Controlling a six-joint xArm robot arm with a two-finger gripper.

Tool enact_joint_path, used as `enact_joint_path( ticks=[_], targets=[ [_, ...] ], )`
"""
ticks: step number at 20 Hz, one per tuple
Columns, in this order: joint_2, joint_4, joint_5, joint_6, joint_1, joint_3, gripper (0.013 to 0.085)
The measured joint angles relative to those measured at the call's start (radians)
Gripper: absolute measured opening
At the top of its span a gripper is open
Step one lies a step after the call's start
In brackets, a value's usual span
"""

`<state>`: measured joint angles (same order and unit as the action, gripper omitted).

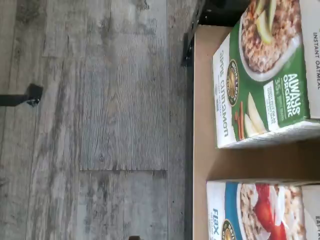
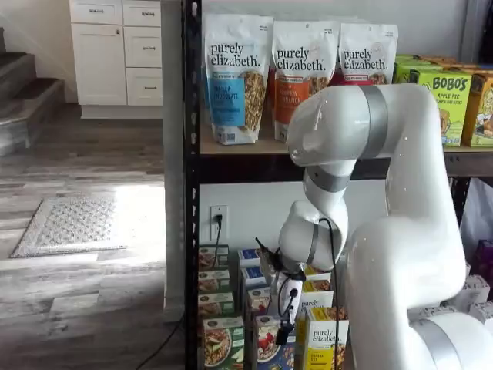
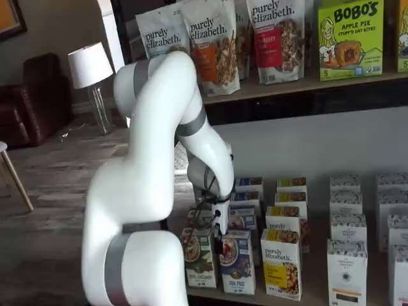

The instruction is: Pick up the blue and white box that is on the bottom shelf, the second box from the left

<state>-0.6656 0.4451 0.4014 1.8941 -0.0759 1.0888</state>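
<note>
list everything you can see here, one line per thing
blue and white box: one, blue front, front of the bottom shelf, beside the green one
green-fronted carton: one, green and white, front corner of that shelf
yellow-fronted carton: one, yellow and white, other side of the blue box
granola bags: several, white, upper shelf
Bobo's box: one, green, upper shelf
white cartons: several, far end of bottom shelf
arm: one, white
pincer: black fingers, in front of the blue box

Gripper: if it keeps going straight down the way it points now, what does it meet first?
Most likely the floor in front of the bottom shelf; the gripper hangs just in front of the blue and white box. Depth is unclear; the green-fronted carton stands close beside.
</note>
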Motion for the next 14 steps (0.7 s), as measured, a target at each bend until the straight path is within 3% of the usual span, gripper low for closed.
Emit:
enact_joint_path(
  ticks=[3,6,8,11,14],
  targets=[
    [-0.003,-0.047,-0.003,-0.043,-0.001,0.004,0.085],
    [-0.008,-0.046,-0.005,-0.046,-0.004,0.012,0.085],
    [-0.011,-0.03,-0.02,-0.033,-0.007,0.012,0.085],
    [-0.016,0.033,-0.071,0.017,-0.019,0.004,0.085],
    [-0.023,0.043,-0.089,0.024,-0.022,0.006,0.085]
  ],
)
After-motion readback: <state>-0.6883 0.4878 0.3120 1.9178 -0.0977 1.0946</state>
